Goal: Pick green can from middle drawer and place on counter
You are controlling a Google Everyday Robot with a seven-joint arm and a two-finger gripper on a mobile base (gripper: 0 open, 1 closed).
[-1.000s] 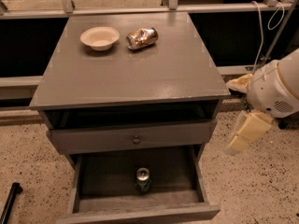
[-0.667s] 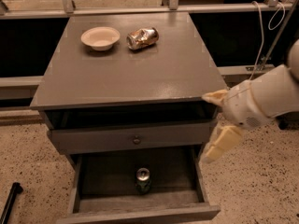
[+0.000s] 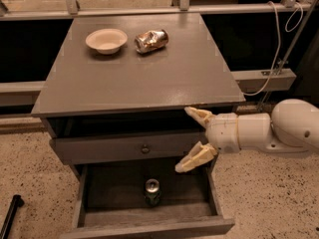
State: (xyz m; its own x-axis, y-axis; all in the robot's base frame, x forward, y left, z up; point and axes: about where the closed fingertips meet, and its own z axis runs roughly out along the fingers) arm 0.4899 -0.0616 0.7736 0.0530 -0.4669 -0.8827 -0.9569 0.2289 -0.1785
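Upright on the dark floor of the open middle drawer (image 3: 112, 190), near its front centre, stands the green can (image 3: 152, 192). At its two o'clock the gripper (image 3: 182, 139) hangs with fingers spread wide, holding nothing. Advised: keep clear of the knobbed drawer front (image 3: 114, 151), descend vertically, and straddle the can below its rim.

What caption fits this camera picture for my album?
Open gripper hovers near the green can standing in the open middle drawer.
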